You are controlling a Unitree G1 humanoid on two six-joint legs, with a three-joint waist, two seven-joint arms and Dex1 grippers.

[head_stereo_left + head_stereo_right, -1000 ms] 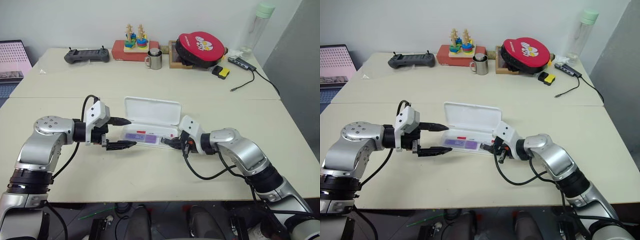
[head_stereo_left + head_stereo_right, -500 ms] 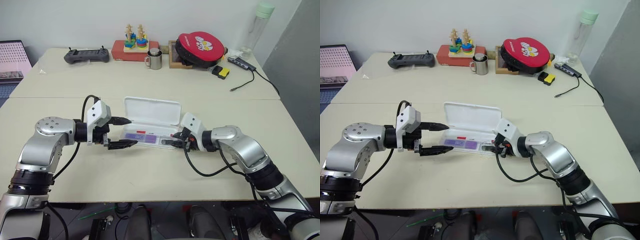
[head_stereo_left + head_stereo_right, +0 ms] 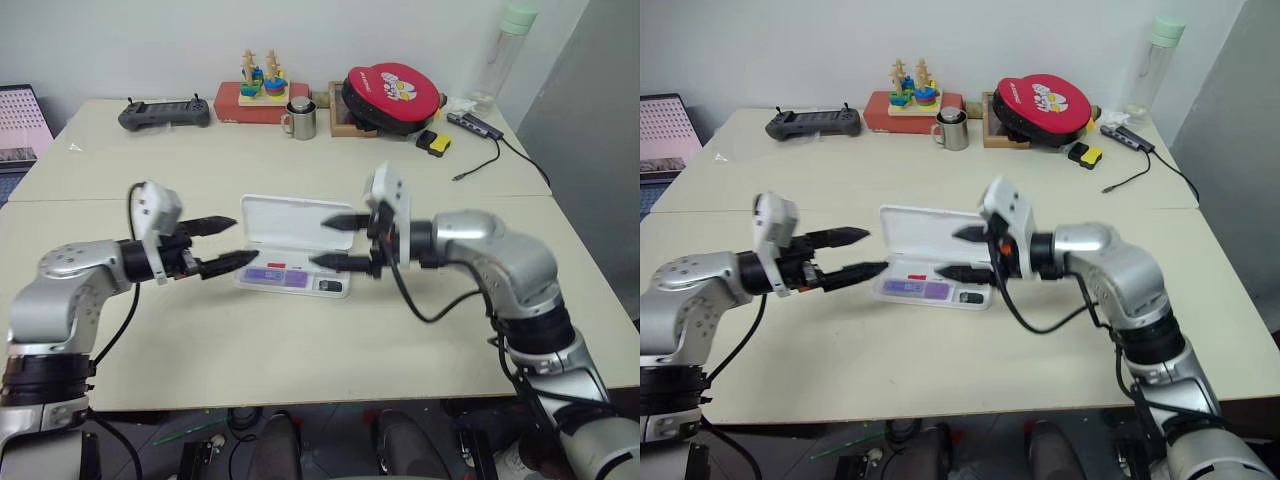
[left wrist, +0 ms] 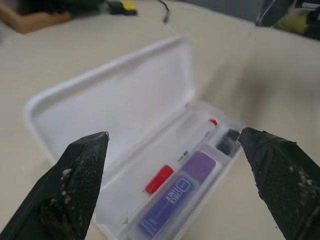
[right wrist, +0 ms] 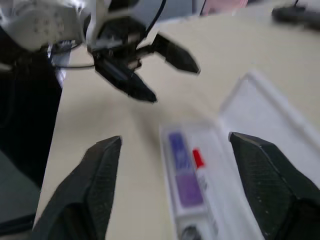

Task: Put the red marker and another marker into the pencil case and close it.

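Note:
The white pencil case (image 3: 290,218) lies open at the table's middle, its lid standing up behind the tray. Inside the tray lie the red marker (image 4: 186,156) and, beside it, the purple marker (image 4: 175,199). My left gripper (image 3: 240,242) hovers just left of the case, open and empty, pointing toward it. My right gripper (image 3: 322,241) hangs above the tray's right half, open and empty, pointing left at the other gripper. In the right wrist view both the red marker (image 5: 198,161) and the purple marker (image 5: 181,177) lie below my fingers (image 5: 97,180).
Along the table's far edge stand a game controller (image 3: 165,113), a wooden stacking toy (image 3: 258,85), a metal mug (image 3: 300,118), a red round pouch (image 3: 393,95) and a bottle (image 3: 505,50). A yellow-and-black block (image 3: 433,142) and a cable lie at the back right.
My right gripper has lifted off the tray's right end and opened wide. My left gripper has drifted a little up and to the left, still open. The camera view has shifted.

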